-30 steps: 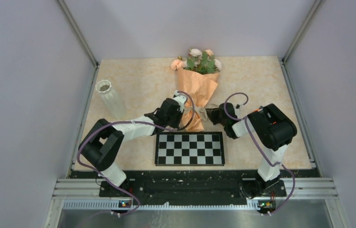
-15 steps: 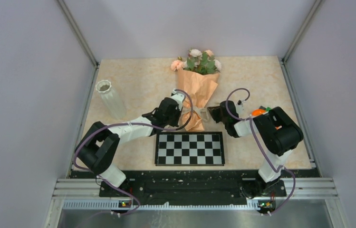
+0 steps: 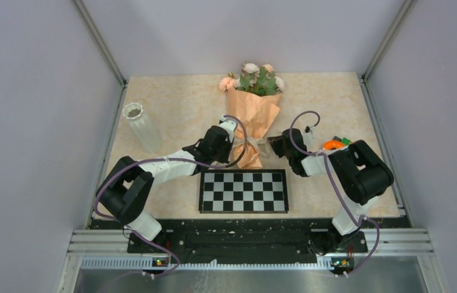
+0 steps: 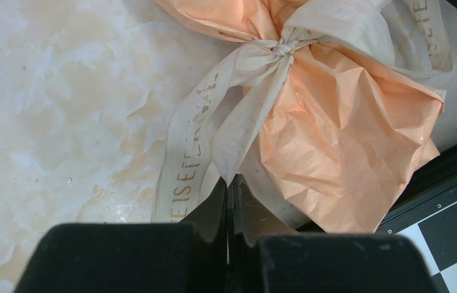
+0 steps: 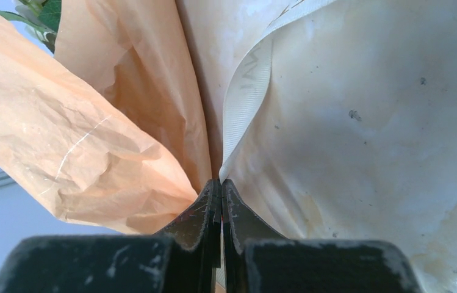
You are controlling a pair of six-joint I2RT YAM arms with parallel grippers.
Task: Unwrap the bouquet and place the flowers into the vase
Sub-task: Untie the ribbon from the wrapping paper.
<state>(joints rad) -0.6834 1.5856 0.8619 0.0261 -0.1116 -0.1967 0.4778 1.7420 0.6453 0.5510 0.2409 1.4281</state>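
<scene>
The bouquet [image 3: 252, 108] lies lengthwise between your arms, blooms far, tied neck near.
Your left gripper [image 4: 230, 189] is pinched together on one cream ribbon tail [image 4: 189, 159], your right gripper [image 5: 221, 186] on the other. The knot [image 4: 282, 47] sits between them, so pull apart sideways, across the long axis. The vase [image 3: 142, 126] stands well left.

Robotics lab work cell: left arm [image 3: 171, 163] and right arm [image 3: 360, 174] bolted to a metal rail [image 3: 409, 239] at the edge of a marble-look table [image 3: 177, 104], boxed in by plain grey panels [image 3: 30, 122] on aluminium posts [image 3: 99, 43], a checkerboard [image 3: 243, 191] lying on the table
</scene>
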